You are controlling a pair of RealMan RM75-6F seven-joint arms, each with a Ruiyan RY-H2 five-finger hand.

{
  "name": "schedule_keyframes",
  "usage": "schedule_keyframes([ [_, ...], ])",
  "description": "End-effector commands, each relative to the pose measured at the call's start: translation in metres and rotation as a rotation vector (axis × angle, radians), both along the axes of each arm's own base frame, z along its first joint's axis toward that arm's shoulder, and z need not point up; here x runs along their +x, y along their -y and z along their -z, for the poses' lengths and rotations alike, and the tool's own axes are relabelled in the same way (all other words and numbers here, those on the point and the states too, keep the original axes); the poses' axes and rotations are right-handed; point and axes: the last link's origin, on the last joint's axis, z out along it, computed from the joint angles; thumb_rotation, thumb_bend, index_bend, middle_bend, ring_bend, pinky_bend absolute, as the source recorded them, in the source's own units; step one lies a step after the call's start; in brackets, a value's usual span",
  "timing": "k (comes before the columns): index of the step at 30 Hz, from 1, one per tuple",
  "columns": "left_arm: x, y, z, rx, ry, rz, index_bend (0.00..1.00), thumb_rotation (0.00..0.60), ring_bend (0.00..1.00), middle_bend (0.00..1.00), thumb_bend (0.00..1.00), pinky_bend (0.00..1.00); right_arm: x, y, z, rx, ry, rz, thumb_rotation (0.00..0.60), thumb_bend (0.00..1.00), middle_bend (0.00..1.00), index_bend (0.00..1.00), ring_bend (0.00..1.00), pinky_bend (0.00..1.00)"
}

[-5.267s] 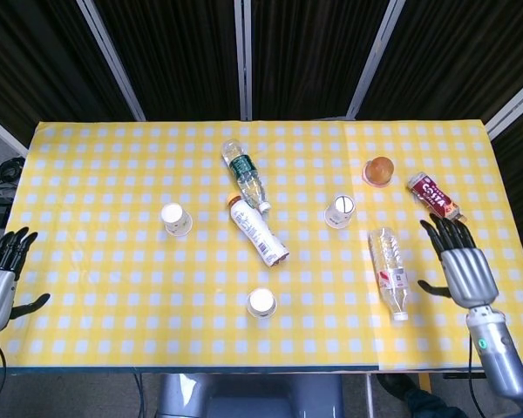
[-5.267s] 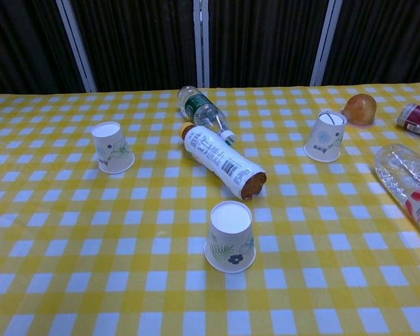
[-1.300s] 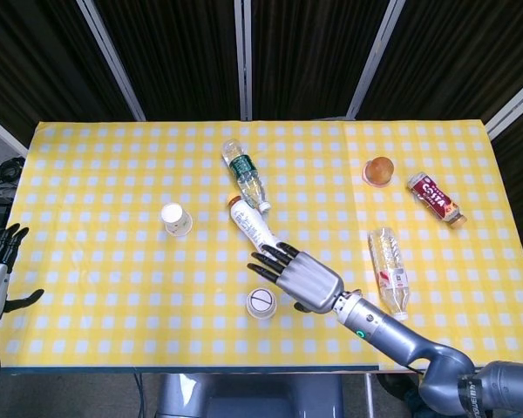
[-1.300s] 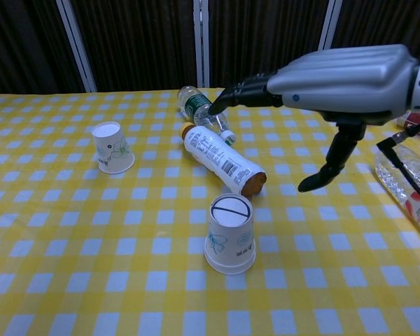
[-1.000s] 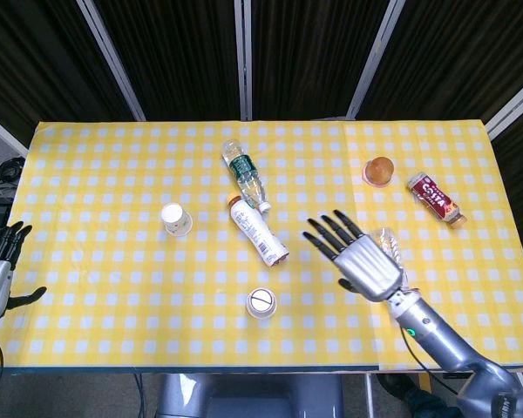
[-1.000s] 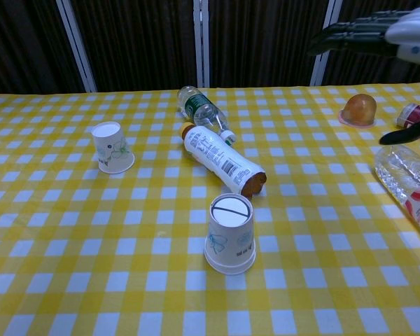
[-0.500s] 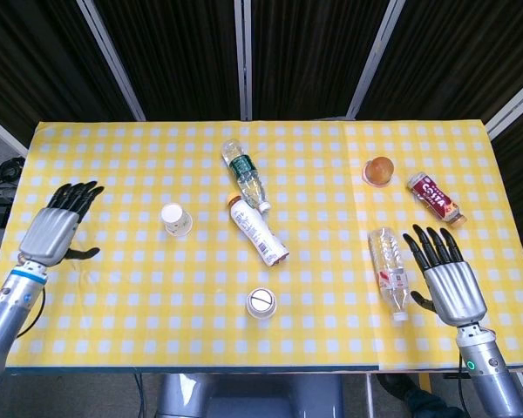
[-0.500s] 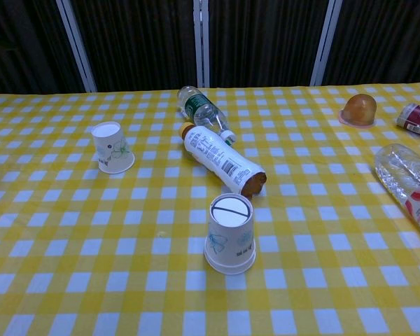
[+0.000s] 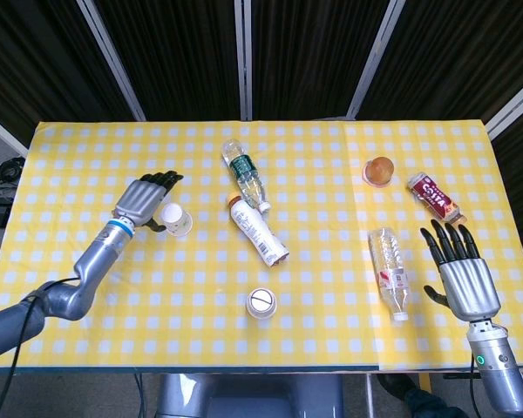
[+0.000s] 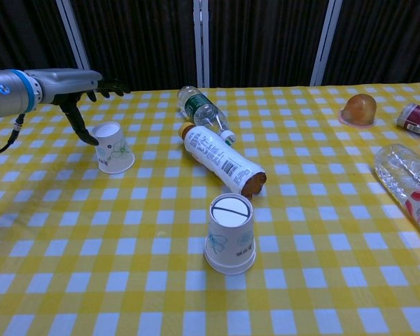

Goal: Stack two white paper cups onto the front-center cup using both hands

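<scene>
At the bottom centre of the head view the front-center cup (image 9: 261, 303) stands upside down with another cup nested over it, bare checked cloth on every side. Lower right, the right hand (image 9: 461, 277) hovers near the table's (image 9: 87, 348) edge, fingers spread, holding nothing — just beside a clear bottle (image 9: 389, 271). Mid-left, the left hand (image 9: 144, 200) hangs over the remaining white cup (image 9: 176, 219), fingers apart, not gripping it. Beyond lie two more bottles (image 9: 257, 230) — one green-labelled (image 9: 244, 172).

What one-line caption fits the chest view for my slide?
Left hand hovers open over the remaining cup; the front-center stack stands near a fallen bottle.
</scene>
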Motion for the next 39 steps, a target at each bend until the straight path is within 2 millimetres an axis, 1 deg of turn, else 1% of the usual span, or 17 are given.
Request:
schedule_keyframes([
  [1,0.004,-0.003,0.009,-0.013,-0.005,0.001,0.18,0.6,0.26,0.19,0.06,0.28,-0.001,0.0,-0.001,-0.002,0.002,0.004,0.6,0.0,0.0,0.0,0.0,0.0],
  [3,0.004,-0.004,0.01,-0.012,-0.018,0.007,0.23,0.6,0.3,0.22,0.07,0.32,-0.001,0.0,-0.001,-0.004,0.003,0.002,0.6,0.0,0.0,0.0,0.0,0.0],
  [5,0.003,-0.005,0.01,-0.01,-0.022,0.005,0.26,0.6,0.32,0.25,0.08,0.39,0.0,0.0,-0.002,-0.007,0.004,-0.001,0.6,0.0,0.0,0.0,0.0,0.0],
  [7,0.002,-0.005,0.01,-0.009,-0.019,0.0,0.29,0.6,0.34,0.27,0.09,0.44,-0.001,0.0,-0.002,-0.008,0.005,0.001,0.6,0.0,0.0,0.0,0.0,0.0],
  [12,0.0,-0.005,0.007,0.006,-0.028,0.002,0.39,0.6,0.42,0.36,0.12,0.53,-0.001,0.0,-0.003,-0.016,0.007,0.007,0.6,0.0,0.0,0.0,0.0,0.0],
  [18,-0.003,-0.002,0.005,0.011,-0.021,-0.005,0.49,0.6,0.5,0.45,0.17,0.6,0.0,0.0,-0.003,-0.016,0.01,-0.001,0.6,0.0,0.0,0.0,0.0,0.0],
  [21,-0.003,0.0,0.002,0.015,-0.013,0.0,0.52,0.6,0.52,0.47,0.17,0.61,0.001,-0.001,-0.003,-0.016,0.013,-0.003,0.6,0.0,0.0,0.0,0.0,0.0],
  [24,0.003,0.003,-0.006,0.032,0.023,0.017,0.52,0.6,0.52,0.47,0.17,0.61,0.001,-0.001,-0.003,-0.015,0.017,-0.005,0.6,0.0,0.0,0.0,0.0,0.0],
  [29,0.015,0.011,-0.023,0.05,0.08,0.064,0.52,0.6,0.52,0.47,0.17,0.61,0.002,-0.002,-0.004,-0.017,0.023,-0.007,0.6,0.0,0.0,0.0,0.0,0.0],
  [32,0.031,0.024,-0.035,0.045,0.127,0.129,0.52,0.6,0.52,0.47,0.17,0.61,0.003,-0.002,-0.005,-0.019,0.025,-0.011,0.6,0.0,0.0,0.0,0.0,0.0],
  [33,0.037,0.03,-0.037,0.035,0.146,0.147,0.52,0.6,0.52,0.47,0.17,0.61,0.003,-0.003,-0.006,-0.02,0.025,-0.011,0.6,0.0,0.0,0.0,0.0,0.0],
  [34,0.051,0.042,-0.037,-0.006,0.207,0.175,0.52,0.6,0.52,0.47,0.17,0.61,0.003,-0.003,-0.006,-0.02,0.025,-0.012,0.6,0.0,0.0,0.0,0.0,0.0],
  [35,0.059,0.052,-0.038,-0.037,0.233,0.199,0.52,0.6,0.52,0.47,0.17,0.61,0.003,-0.004,-0.006,-0.02,0.026,-0.013,0.6,0.0,0.0,0.0,0.0,0.0],
  [37,0.071,0.069,-0.039,-0.092,0.252,0.257,0.52,0.6,0.52,0.47,0.17,0.61,0.004,-0.004,-0.006,-0.02,0.025,-0.014,0.6,0.0,0.0,0.0,0.0,0.0],
  [39,0.083,0.08,-0.036,-0.127,0.284,0.309,0.52,0.6,0.52,0.47,0.17,0.61,0.004,-0.004,-0.006,-0.02,0.025,-0.016,0.6,0.0,0.0,0.0,0.0,0.0],
])
